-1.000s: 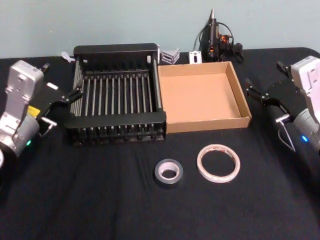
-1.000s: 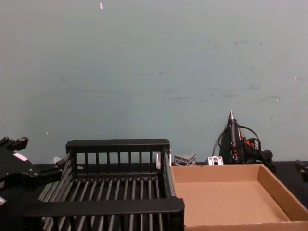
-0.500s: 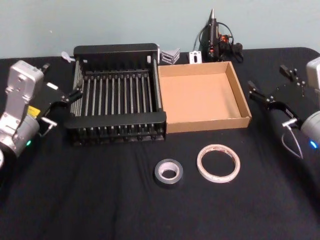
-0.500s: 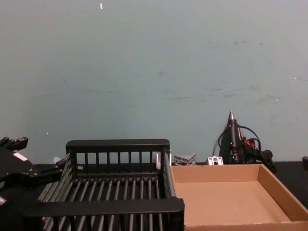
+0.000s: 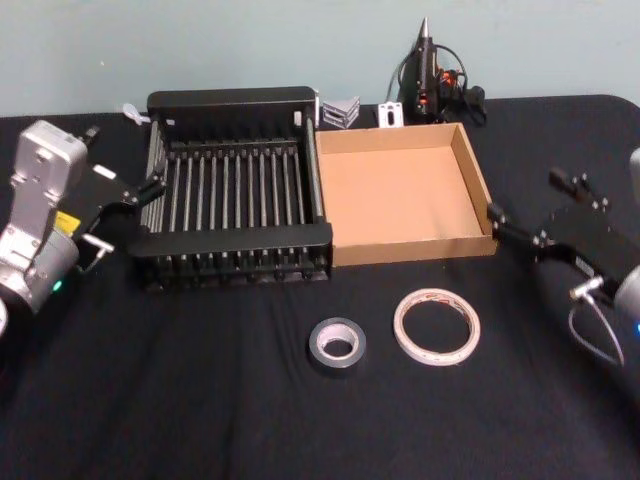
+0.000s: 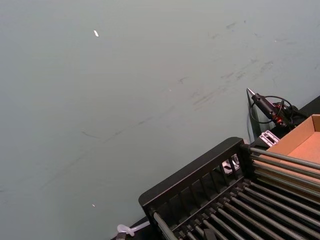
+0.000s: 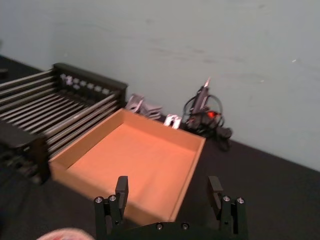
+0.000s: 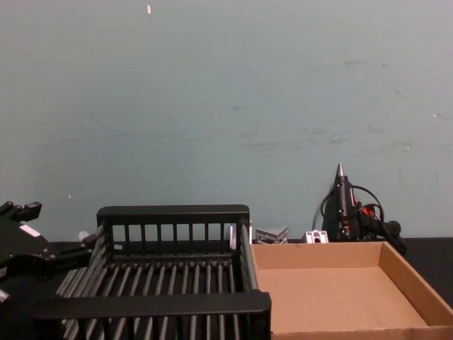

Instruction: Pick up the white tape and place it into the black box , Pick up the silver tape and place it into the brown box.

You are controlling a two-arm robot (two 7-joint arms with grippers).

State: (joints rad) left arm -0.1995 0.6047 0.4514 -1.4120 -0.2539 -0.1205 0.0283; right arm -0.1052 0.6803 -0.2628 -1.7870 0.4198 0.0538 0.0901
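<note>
The white tape lies flat on the black cloth in front of the brown box, and a sliver of it shows in the right wrist view. To its left lies the silver tape. The black box stands beside the brown box on its left. My right gripper hovers open by the brown box's front right corner, behind and to the right of the white tape; its fingers hold nothing. At the black box's left side my left gripper is parked open.
A glue gun with cables and small metal parts lie at the table's back edge behind the boxes. A teal wall rises behind. Black cloth stretches around the two rolls at the front.
My right gripper has come down and forward, from beside the brown box's right wall to its front right corner, closer to the white tape. The left arm and both rolls stayed put.
</note>
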